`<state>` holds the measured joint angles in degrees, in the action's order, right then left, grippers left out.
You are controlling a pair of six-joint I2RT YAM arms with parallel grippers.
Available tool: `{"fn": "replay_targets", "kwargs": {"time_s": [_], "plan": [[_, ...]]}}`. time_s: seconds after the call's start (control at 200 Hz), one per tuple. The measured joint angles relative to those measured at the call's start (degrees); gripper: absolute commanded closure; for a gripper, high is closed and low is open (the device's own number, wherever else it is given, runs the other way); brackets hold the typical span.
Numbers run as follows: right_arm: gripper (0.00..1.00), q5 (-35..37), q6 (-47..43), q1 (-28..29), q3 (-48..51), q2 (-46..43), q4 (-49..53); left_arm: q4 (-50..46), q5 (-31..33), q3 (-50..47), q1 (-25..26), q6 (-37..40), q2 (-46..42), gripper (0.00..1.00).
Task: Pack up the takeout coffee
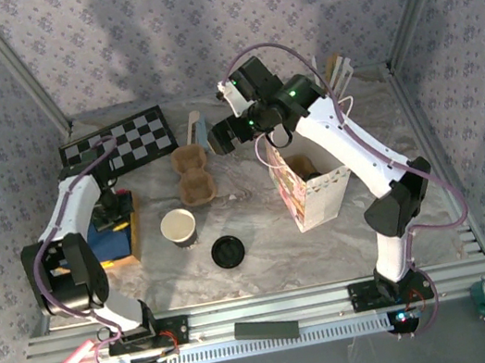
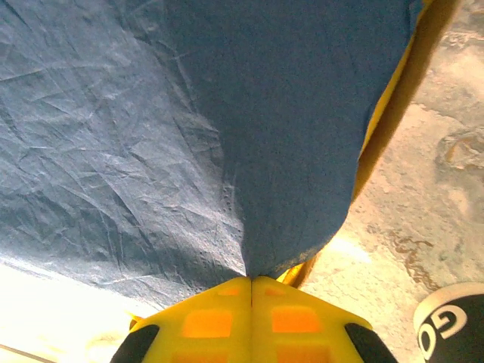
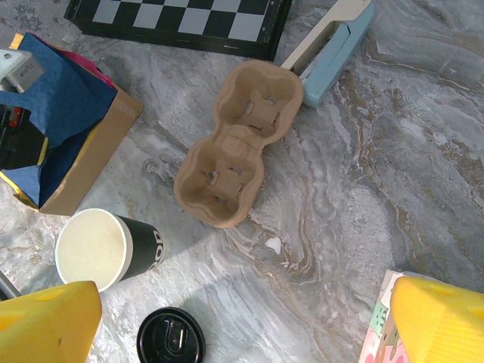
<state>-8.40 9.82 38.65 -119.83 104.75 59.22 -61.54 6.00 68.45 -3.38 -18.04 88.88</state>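
left end effector (image 2: 252, 286): jaws pressed together, pinching a fold of the blue cloth (image 2: 189, 128); it is at the left edge of the tabletop (image 1: 260, 225).
right end effector (image 3: 242, 321): jaws spread wide, holding nothing, hanging above the far middle of the tabletop.
takeout coffee: I cannot tell where it is; a dark shape (image 1: 301, 168) lies inside the open top of the paper bag, too small to identify.
paper bag (image 1: 316, 197): upright, right of the middle, under the right arm.
blue cloth's place: draped in the cardboard box (image 3: 91, 162) by the left edge.
cup carrier (image 1: 192, 173): 2 wells, both vacant, in the far middle.
lidless cup (image 1: 178, 227): upright, white inside, dark side, between the box and the loose lid, apart from both.
loose lid (image 1: 228, 251): flat and black, near the middle, toward the near edge.
checkerboard (image 1: 118, 139): flat at the far-left corner.
light blue stapler (image 3: 333, 53): lying just beside the carrier's far end.
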Motion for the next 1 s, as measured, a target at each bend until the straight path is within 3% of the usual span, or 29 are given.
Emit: {"fn": "replay_targets", "kwargs": {"time_s": [0.04,0.085,0.195,0.49,0.57,0.675,0.73,1.0], "plan": [[0.00,0.00,0.00,0.00,0.02,-0.02,0.00,0.02,-0.52,-0.02,0.00,0.20,-0.24,0.67],[0.00,0.00,0.00,0.00,0.02,-0.07,-0.02,0.02,-1.09,-0.02,0.00,-0.11,-0.28,0.56],[0.00,0.00,0.00,0.11,0.09,-0.20,-0.07,0.15,-2.12,-0.02,0.00,-0.70,-0.28,0.48],[0.00,0.04,0.22,0.63,0.87,-0.63,-0.33,3.69,-2.80,3.02,-2.95,-2.21,1.29,0.43],[0.00,0.20,0.22,0.81,0.87,-0.74,-0.33,5.62,-2.75,3.78,-5.49,-3.41,2.56,0.33],[0.00,0.50,0.22,0.87,1.29,-1.33,-0.33,7.34,-2.78,3.61,-9.01,-4.55,3.85,0.32],[0.00,0.68,0.22,0.85,1.60,-1.75,-0.33,8.33,-2.80,3.23,-10.62,-4.79,4.26,0.24],[0.00,1.11,0.22,0.85,1.84,-2.19,-0.33,11.47,-3.76,-1.09,-13.40,-5.60,5.68,0.31]]}}
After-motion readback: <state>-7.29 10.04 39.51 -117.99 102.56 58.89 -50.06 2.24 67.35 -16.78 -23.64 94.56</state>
